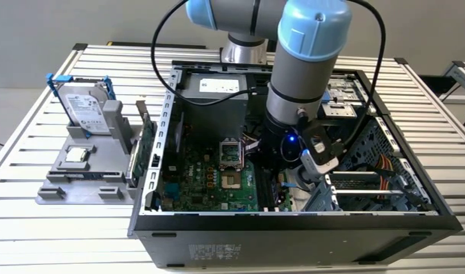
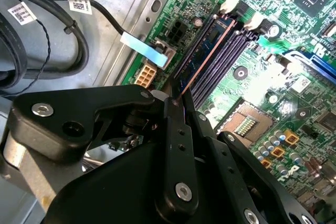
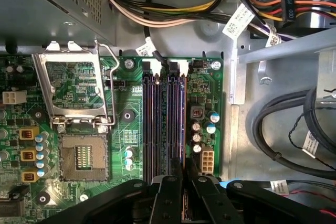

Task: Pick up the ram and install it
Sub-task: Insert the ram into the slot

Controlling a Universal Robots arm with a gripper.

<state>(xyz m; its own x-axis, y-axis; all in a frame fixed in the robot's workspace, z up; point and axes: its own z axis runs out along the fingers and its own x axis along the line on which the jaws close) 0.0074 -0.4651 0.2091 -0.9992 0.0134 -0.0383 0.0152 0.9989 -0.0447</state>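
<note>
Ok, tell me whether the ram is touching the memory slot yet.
Touching. In the second wrist view, the ram, held on edge in the gripper, has its long lower edge down in the memory slot, with no gap showing.

I'm counting one computer case (image 1: 293, 228), one hard drive (image 1: 86, 108), one processor chip (image 1: 77, 153), four memory slots (image 3: 164, 124) on the motherboard (image 3: 205, 98), one open CPU socket (image 3: 79, 156), and one end effector (image 3: 177, 169).
</note>
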